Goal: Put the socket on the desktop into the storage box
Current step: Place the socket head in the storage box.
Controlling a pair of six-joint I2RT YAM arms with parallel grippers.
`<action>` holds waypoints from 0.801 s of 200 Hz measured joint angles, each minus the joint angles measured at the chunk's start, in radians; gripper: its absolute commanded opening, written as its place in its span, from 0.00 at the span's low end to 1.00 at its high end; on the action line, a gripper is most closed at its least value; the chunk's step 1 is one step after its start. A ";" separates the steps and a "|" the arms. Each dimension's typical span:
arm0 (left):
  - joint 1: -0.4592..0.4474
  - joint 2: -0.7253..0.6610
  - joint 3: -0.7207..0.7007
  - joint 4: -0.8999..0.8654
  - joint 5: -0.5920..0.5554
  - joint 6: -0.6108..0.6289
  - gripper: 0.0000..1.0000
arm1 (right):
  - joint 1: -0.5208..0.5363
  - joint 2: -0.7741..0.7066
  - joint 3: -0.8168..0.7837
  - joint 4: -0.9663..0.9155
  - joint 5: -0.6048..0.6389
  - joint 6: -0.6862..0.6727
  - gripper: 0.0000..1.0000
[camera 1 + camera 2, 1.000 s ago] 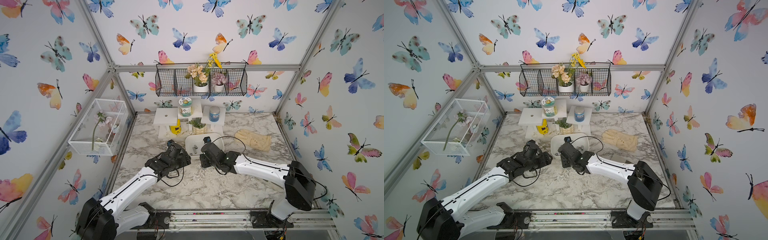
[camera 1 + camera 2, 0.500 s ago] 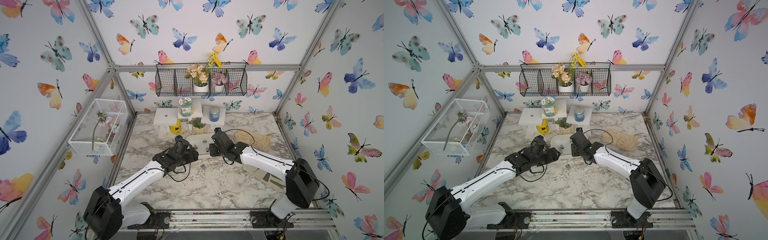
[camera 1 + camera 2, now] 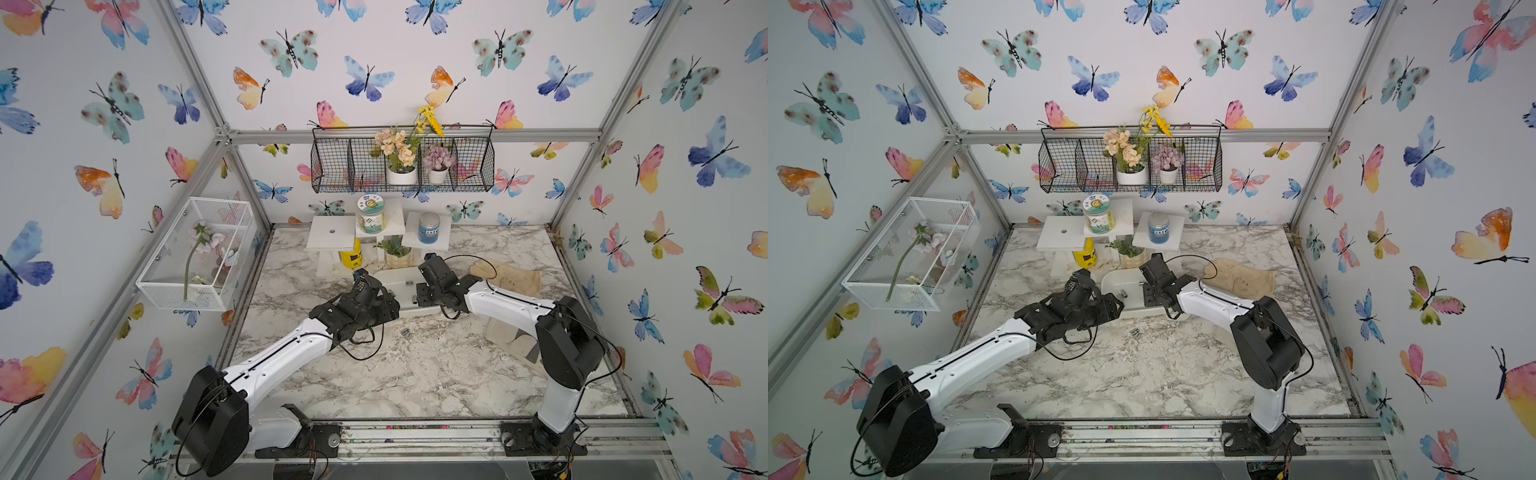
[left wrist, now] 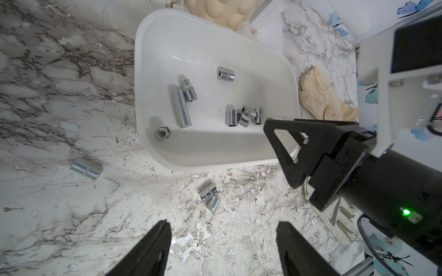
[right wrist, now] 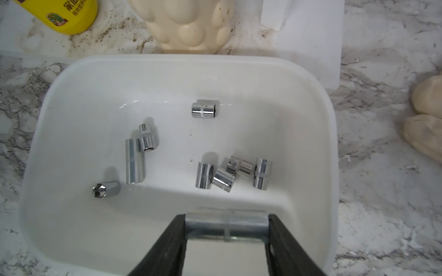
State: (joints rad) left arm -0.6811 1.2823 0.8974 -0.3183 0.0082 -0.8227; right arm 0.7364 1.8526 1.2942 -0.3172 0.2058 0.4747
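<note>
Held socket: the held socket (image 5: 226, 230) sat crosswise in the right gripper (image 5: 226, 221), over the front part of the storage box (image 5: 181, 59).
What changed: compared with a second before, both arms had reached farther toward the back edge of the desktop (image 3: 415, 374).
Look: short shiny chrome cylinder with a faint ring round it.
Right pincer: clamped on that socket, one black finger on each end.
Inside the box: eight more chrome sockets lay loose. There was a long one (image 5: 134, 161), a hex-mouthed one (image 5: 106, 188) and a bunch of four (image 5: 229, 174).
Box: glossy white, smooth solid walls, rounded corners. It sat by the middle of the back edge, right in front of a bumpy cream pot (image 5: 189, 26).
Left pincer: the left gripper (image 4: 223, 224) had its fingers spread wide with nothing between them, above the desktop just in front of the box.
Still out: a pair of sockets (image 4: 210, 197) touched each other just off the box's front wall, and a single socket (image 4: 86, 169) lay near a front corner.
Desktop: white marble look, grey veins, flaky around that pair.
Further out: a cream glove (image 3: 511, 278) lay toward the right edge.
</note>
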 measured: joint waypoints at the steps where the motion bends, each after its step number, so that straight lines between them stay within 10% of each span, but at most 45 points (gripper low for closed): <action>1: 0.000 0.000 0.000 0.000 0.000 0.000 0.75 | 0.000 0.003 0.002 0.000 0.000 0.000 0.55; 160: 0.000 -0.032 -0.055 0.016 0.001 0.014 0.75 | -0.049 0.169 0.171 -0.005 0.000 -0.016 0.60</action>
State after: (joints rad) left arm -0.6811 1.2507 0.8421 -0.3027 0.0093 -0.8082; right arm 0.6876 2.0216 1.4654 -0.3218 0.2062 0.4587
